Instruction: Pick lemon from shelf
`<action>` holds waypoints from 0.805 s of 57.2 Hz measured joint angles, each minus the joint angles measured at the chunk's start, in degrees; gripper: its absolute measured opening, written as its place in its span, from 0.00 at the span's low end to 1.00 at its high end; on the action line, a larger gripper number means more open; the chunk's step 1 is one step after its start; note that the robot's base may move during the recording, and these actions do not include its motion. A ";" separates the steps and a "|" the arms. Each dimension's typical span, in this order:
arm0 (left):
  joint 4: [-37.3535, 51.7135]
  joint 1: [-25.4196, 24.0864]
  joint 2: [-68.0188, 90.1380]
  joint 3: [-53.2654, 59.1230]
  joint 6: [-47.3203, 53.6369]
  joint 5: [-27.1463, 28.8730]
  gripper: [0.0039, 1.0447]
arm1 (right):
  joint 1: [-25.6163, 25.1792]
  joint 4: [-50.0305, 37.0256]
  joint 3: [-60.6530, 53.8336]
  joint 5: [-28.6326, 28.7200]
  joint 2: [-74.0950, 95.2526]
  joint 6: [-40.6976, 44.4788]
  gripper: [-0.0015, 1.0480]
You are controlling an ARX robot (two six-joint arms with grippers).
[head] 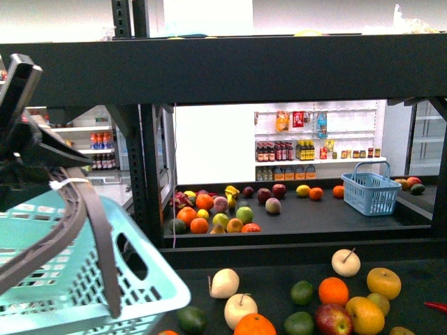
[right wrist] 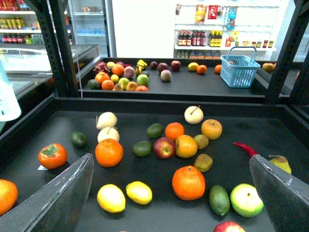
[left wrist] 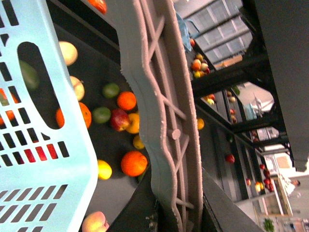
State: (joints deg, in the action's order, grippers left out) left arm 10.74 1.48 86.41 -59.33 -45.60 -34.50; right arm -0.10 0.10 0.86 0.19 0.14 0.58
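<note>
Right gripper spread wide, empty, touching nothing, near the lemon.

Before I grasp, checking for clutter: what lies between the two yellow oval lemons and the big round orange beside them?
Nothing: the right wrist view shows only bare black shelf deck between lemons and orange.

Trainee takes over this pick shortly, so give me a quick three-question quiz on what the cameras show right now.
1. True or false: the right hand is shut on a lemon.
2. Fill in: ___ lemons lie side by side on the shelf, on its near deck.
3. The blue basket stands: A) among the near-deck fruit, B) on the far deck behind, C) on the floor.
Key: 1 false; 2 two; 3 B.
</note>
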 joint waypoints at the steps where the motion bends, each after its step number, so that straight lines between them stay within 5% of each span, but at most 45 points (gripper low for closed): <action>1: 0.07 0.39 0.07 0.00 0.02 -0.04 0.11 | 0.00 0.00 0.00 0.00 0.00 0.00 0.93; 46: 17.90 19.91 12.46 -6.34 -7.87 -0.85 0.10 | 0.00 0.00 0.00 0.00 0.00 0.00 0.93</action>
State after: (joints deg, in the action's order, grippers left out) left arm 28.64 21.39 98.87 -65.67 -53.47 -35.35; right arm -0.10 0.10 0.86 0.19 0.14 0.58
